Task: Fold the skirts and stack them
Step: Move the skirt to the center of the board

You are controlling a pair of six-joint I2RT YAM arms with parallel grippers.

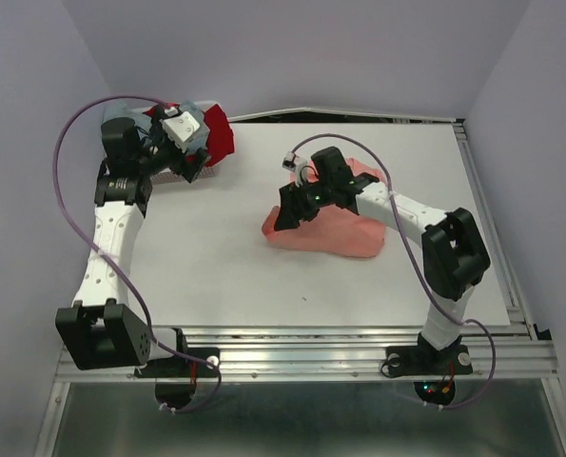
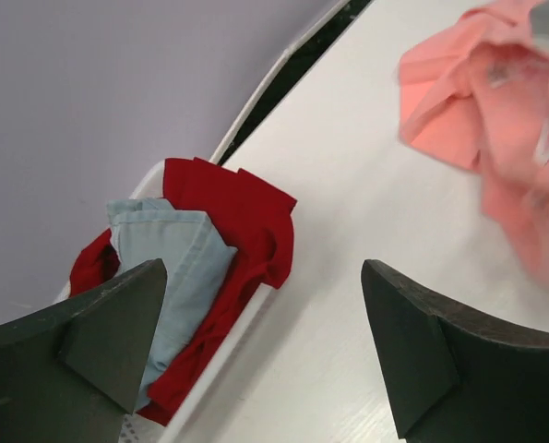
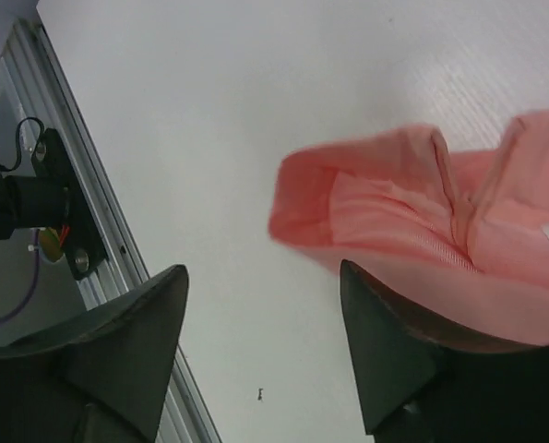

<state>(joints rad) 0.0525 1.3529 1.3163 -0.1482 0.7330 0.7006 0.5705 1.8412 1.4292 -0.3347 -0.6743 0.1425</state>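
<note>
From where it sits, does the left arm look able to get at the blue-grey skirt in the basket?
Probably yes. The left gripper hangs high above the basket with its jaws open. The blue-grey skirt lies on top of the dark red skirt, with nothing covering it.

Light even & diffuse, from overhead. White tabletop point(image 1: 216, 257) bright, no hard glare. Faint soft shadow just under the salmon-pink skirt point(image 1: 325, 236). Left wrist pic: that skirt smeared w/ blur. Right wrist pic: its edge soft. Top view sharp.
</note>
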